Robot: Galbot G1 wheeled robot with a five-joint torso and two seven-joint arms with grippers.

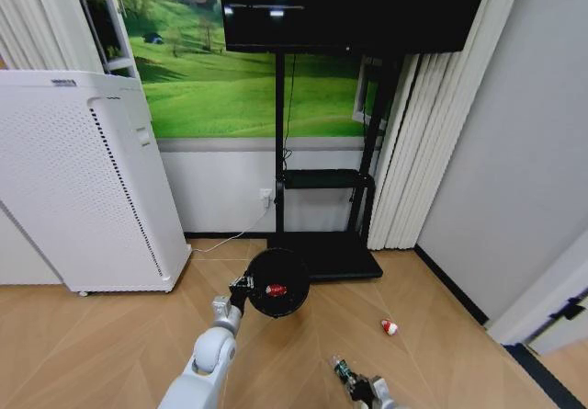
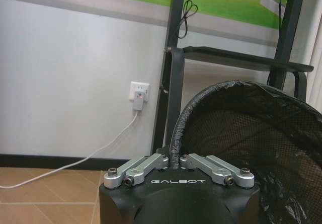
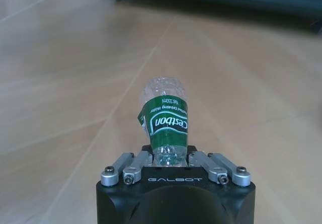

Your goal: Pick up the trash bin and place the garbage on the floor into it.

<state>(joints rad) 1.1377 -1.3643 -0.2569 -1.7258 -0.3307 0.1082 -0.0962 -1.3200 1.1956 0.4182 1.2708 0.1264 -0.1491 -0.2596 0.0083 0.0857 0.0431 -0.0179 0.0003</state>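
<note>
Clear bottle between right fingers; red-and-white packet inside trash bin.

My head camera is looking down and forward from high up, taking in the wood floor and the wall at twelve o'clock. My left wrist camera is sitting just behind my left gripper, facing the wall, very close to the small black round mesh trash bin; both views are sharing that bin. My right wrist camera is hovering low over my right gripper, facing along the floor.
</note>
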